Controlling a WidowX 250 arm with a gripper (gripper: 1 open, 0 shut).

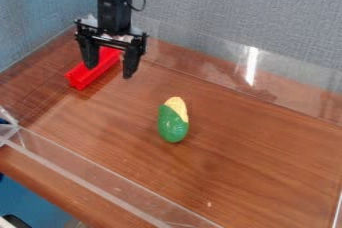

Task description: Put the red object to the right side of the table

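red block [83, 76], the thing we are asked to move, lies to the left of the corn toy [173, 120] and farther back than it, on the wood-grain table [250, 158]. it sits aslant, one end nearer us and the other running back behind the gripper [110, 60], so we can't see all of it.

we have our gripper up to the left of the corn toy and farther back too, with the two fingers spread wide, one over by the block and the other off on the side nearer the corn toy. we see nothing pinched between them. whether a finger touches the block, or how high the fingertips are above the wood, we cannot tell from this one view.

as for progress, we judge that we are at the approach: the gripper is at the block, but the grasp is not made and the carry not begun. what is left is to line the fingers up across the block, lower, close, lift, bring it over to the open wood right of the corn toy, set it down and let go. we would want the fingers better centred before closing, since a lopsided grip could push the block askew, and we should carry it clear of the corn toy on the way.
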